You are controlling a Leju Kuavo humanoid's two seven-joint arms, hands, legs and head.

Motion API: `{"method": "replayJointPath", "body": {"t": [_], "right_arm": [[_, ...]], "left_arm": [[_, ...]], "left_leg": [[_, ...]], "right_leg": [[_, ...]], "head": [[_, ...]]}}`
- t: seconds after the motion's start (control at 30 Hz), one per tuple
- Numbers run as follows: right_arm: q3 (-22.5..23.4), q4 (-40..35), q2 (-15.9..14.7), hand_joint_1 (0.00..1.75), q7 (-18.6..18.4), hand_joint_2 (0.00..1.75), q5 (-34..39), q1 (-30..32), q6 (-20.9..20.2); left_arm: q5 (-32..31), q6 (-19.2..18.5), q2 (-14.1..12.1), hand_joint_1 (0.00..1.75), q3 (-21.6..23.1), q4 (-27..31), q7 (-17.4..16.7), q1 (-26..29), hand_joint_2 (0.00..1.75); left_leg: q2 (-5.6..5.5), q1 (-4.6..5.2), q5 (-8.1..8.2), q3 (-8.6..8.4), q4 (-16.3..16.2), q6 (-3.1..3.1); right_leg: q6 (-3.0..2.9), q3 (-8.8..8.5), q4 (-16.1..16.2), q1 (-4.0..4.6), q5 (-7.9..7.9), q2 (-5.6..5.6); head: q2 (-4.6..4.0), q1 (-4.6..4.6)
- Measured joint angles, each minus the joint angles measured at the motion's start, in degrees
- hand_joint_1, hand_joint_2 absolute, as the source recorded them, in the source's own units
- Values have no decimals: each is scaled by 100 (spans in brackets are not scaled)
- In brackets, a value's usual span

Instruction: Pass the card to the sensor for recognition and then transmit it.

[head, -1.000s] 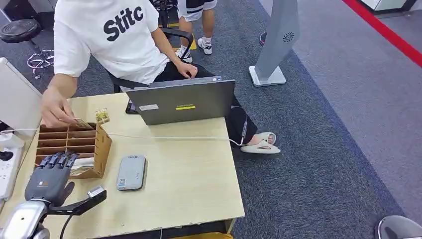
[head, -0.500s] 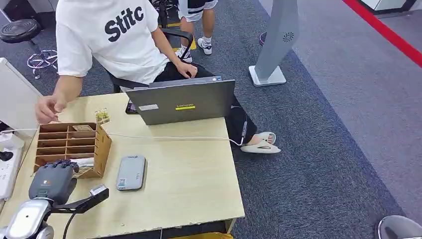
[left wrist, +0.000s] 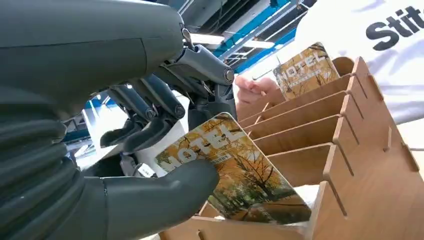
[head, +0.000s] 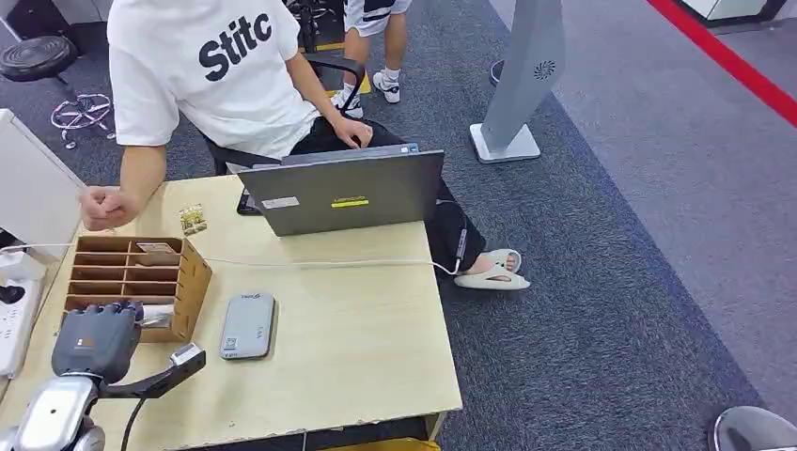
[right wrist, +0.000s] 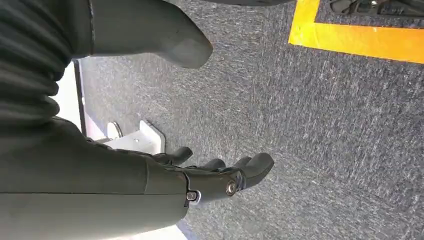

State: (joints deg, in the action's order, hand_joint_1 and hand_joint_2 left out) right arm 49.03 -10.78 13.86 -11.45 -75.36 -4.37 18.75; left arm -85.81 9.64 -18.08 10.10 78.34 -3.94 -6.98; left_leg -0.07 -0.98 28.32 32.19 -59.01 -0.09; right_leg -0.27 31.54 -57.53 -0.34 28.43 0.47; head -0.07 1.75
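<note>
A wooden slotted rack [head: 195, 279] stands on the table's left side. My left hand [head: 94, 340] is curled over its nearest slot. In the left wrist view the thumb [left wrist: 165, 187] presses a card [left wrist: 240, 170] printed with autumn trees and "HOTEL", and the fingers [left wrist: 150, 112] close behind it; the card's lower end still sits in the rack [left wrist: 360, 165]. A second, similar card [left wrist: 305, 67] stands in the farthest slot [head: 155, 248]. The grey card sensor [head: 248, 325] lies flat just right of the rack. My right hand [right wrist: 220, 175] hangs over carpet, fingers apart, holding nothing.
A seated person in a white shirt has a fist [head: 105, 207] on the table beyond the rack. An open laptop [head: 343, 193] stands at the far edge, with a white cable [head: 329, 261] crossing the table. A white power strip [head: 14, 315] lies at the left.
The person's hand has left the rack's far slot, where a card now stands, and drawn back to the table. My left hand's fingers have curled down over the near slot.
</note>
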Motion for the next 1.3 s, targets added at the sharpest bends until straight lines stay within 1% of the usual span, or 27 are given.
{"method": "replayJointPath", "body": {"t": [0.13, 0.2, 0.3, 0.4, 0.47, 0.63, 0.73, 0.83, 1.0, 1.03, 1.07, 1.3], "right_arm": [[0, 0, -2, 0, 0, 175, -18, 1, 7], [0, 0, -2, 0, 0, 175, -22, 2, 11], [0, 0, -2, 0, 0, 175, -33, 4, 33], [0, 0, -4, 0, 0, 175, -64, 4, 48], [0, 0, -4, 0, 0, 175, -74, 3, 65], [0, 0, -7, 0, -2, 175, -99, 3, 79], [-2, 0, -9, 0, -22, 175, -129, 2, 76], [-9, 0, -7, 0, -26, 175, -140, 0, 70], [-9, 0, -7, 0, -26, 175, -140, -2, 68], [-11, 0, -7, 0, -26, 175, -140, -3, 66], [-11, 0, -7, 0, -26, 175, -142, -3, 63], [-26, 0, -7, 0, -26, 175, -142, -5, 55]], "left_arm": [[0, 177, -37, 175, -48, 42, 37, 0, 175], [77, 278, -81, 175, -118, 147, 107, -28, 175], [308, 389, -212, 175, -285, 405, 219, -175, 175], [562, 391, -400, 175, -512, 687, 319, -515, 175], [664, 361, -502, 175, -647, 821, 326, -809, 175], [739, 234, -673, 175, -857, 929, 383, -1499, 175], [693, 142, -702, 175, -874, 929, 380, -1799, 175], [618, 107, -695, 175, -874, 922, 306, -1995, 175], [485, 212, -640, 175, -870, 861, 230, -2147, 175], [470, 238, -632, 21, -870, 850, 203, -2152, 175], [459, 277, -623, 0, -868, 837, 197, -2156, 175], [382, 479, -514, 0, -868, 756, 88, -2153, 175]], "left_leg": [[0, -1, 0, 0, 0, 0], [0, -1, -1, 0, 0, 0], [0, -2, -2, 0, -1, -1], [-2, -4, -4, -1, -1, -1], [-3, -4, -5, -1, -1, -1], [-1, -3, -6, -1, -1, -1], [-2, -3, -6, -1, -1, -1], [1, -3, -5, -1, -2, 0], [1, -3, -5, -1, -2, 0], [2, -3, -5, -1, -2, 0], [3, -3, -5, -1, -2, 0], [3, -3, -5, 0, -2, 0]], "right_leg": [[0, 0, 0, 0, 0, 0], [0, 0, 0, 0, 0, 0], [0, 1, 0, 1, 0, -1], [0, 0, -1, 3, -1, -1], [-4, -1, -2, 4, -3, -3], [-7, -1, -2, 3, -6, -2], [-7, -1, -2, 3, -6, -2], [-7, 1, -2, 3, -6, 1], [-7, 1, -1, 2, -6, 1], [-7, 1, -1, 2, -6, 2], [-7, 2, -1, 3, -6, 3], [-7, 1, -2, 3, -6, 2]], "head": [[0, 0], [0, -2], [0, 0], [0, -2], [0, 0], [0, 0], [0, -4], [0, 0], [0, 0], [0, 0], [0, 0], [0, 2]]}}
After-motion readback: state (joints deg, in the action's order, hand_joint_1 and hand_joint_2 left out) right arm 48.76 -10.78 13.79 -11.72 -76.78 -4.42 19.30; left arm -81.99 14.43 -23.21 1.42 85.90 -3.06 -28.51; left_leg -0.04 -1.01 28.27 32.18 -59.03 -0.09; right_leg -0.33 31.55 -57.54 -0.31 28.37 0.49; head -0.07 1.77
